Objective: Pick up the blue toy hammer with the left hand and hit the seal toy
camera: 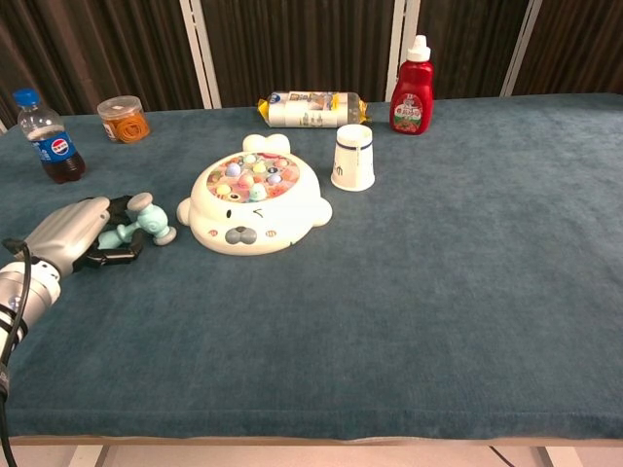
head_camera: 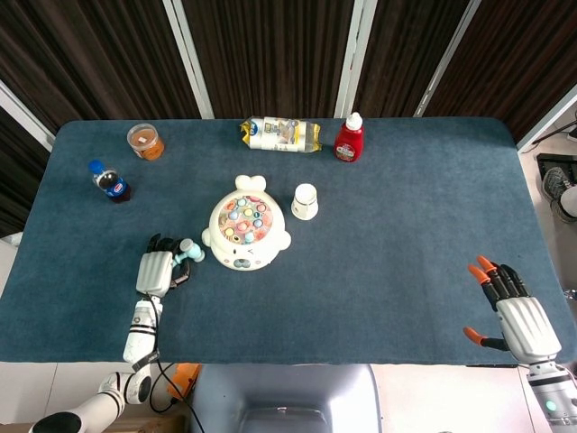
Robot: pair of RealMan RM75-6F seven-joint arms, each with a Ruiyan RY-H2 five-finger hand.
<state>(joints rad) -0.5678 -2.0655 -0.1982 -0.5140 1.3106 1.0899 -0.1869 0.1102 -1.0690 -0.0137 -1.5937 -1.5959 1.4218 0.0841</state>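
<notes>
The pale blue toy hammer [camera: 144,221] is gripped by my left hand [camera: 76,233] at the table's left, its head just left of the seal toy [camera: 254,203]. In the head view the hammer [head_camera: 187,252] pokes out of the left hand [head_camera: 155,269] close to the white seal toy [head_camera: 245,233], whose top holds several coloured pegs. The hammer head is close beside the seal's left flipper, not over it. My right hand [head_camera: 511,311] hangs open at the table's near right corner, fingers spread, far from the toys.
A white cup [camera: 352,157] stands just right of the seal. Along the far edge are a cola bottle [camera: 43,138], an orange snack tub [camera: 123,119], a lying snack packet [camera: 311,108] and a red sauce bottle [camera: 413,89].
</notes>
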